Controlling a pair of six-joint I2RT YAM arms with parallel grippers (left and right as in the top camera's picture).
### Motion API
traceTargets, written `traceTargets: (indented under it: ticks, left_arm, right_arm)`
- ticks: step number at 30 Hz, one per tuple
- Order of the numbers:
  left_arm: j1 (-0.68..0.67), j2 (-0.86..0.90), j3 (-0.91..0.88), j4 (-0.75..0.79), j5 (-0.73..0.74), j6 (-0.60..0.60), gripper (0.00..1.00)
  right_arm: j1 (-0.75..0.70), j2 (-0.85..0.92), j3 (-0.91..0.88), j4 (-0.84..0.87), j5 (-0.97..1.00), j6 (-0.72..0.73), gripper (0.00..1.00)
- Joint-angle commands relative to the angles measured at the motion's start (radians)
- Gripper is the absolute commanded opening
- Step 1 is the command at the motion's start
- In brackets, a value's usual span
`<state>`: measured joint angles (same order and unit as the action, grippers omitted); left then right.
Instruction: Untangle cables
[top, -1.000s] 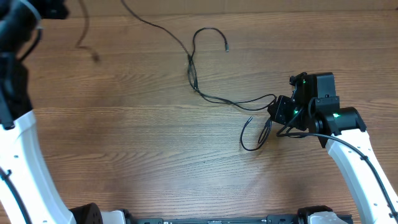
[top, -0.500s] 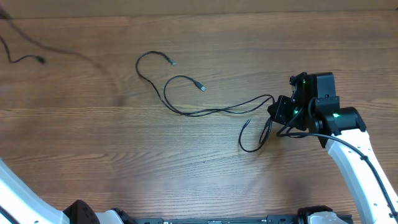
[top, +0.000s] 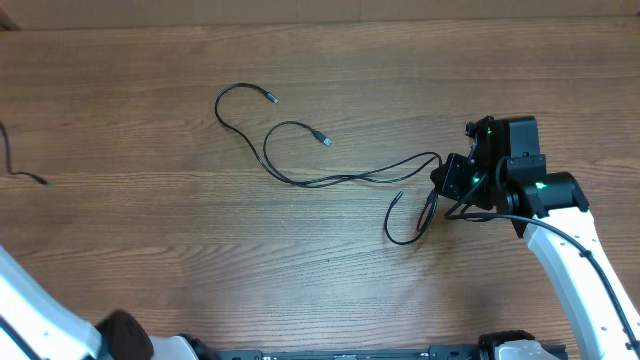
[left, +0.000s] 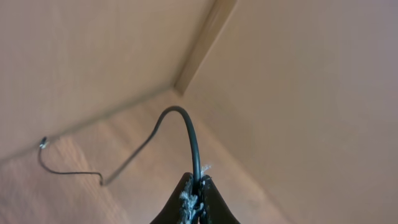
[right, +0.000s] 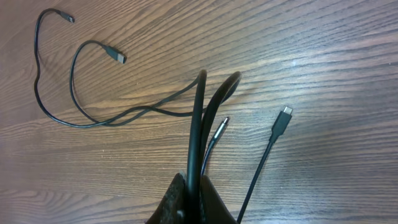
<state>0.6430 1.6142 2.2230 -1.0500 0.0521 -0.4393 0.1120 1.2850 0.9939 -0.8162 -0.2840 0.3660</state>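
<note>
Overhead, the cables (top: 320, 182) sprawl across the middle of the table (top: 150, 250) and run right into the right gripper (top: 440, 183); a stray cord (top: 25, 175) lies at the far left edge.

In the left wrist view, the left gripper (left: 198, 200) is clenched on the stray cord at bottom centre.

In the right wrist view, the right gripper grasps the cables at bottom centre — a plug (right: 285, 112) lies loose to the right.

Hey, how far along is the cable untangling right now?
Done: one cable sits apart at the far left of the table. In hand: the left gripper is shut on it; the right gripper is shut on the remaining cables. Left: those strands run together and seem to cross mid-table, with a small loop nearby, so they need separating.
</note>
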Motion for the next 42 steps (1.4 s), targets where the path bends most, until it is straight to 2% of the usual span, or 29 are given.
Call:
traceTargets:
  ticks: [1,5,10,12,15,26,29,36,42]
  left_arm:
    - [-0.014,0.088,0.003,-0.039,0.061,0.005,0.04]
    - [-0.048,0.143,0.003,-0.019,0.326,0.136,0.04]
    - [-0.111,0.171,0.003,0.094,0.696,0.267,0.04]
    - [-0.138,0.172,0.003,0.128,0.752,0.268,0.04]
    - [-0.169,0.172,0.003,0.139,0.748,0.268,0.04]
    - [-0.203,0.172,0.003,0.033,0.522,0.267,0.04]
    - [-0.203,0.17,0.003,-0.019,0.401,0.265,0.04]
    - [-0.203,0.169,0.003,-0.274,-0.198,0.043,0.04]
    - [-0.203,0.17,0.003,-0.484,-0.609,-0.187,0.04]
  right_arm:
    - [-0.001,-0.014,0.021,0.002,0.007,-0.003,0.04]
    - [-0.001,-0.014,0.021,0.002,0.007,-0.003,0.04]
    - [-0.001,-0.014,0.021,0.002,0.007,-0.003,0.04]
    - [-0.001,-0.014,0.021,0.002,0.007,-0.003,0.04]
    - [-0.001,-0.014,0.021,0.002,0.007,-0.003,0.04]
    - [-0.001,-0.014,0.021,-0.001,0.007,-0.003,0.04]
    - [-0.001,-0.014,0.021,-0.002,0.007,-0.003,0.04]
    - [-0.001,-0.014,0.021,-0.002,0.007,-0.003,0.04]
    - [-0.001,-0.014,0.021,-0.002,0.007,-0.003,0.04]
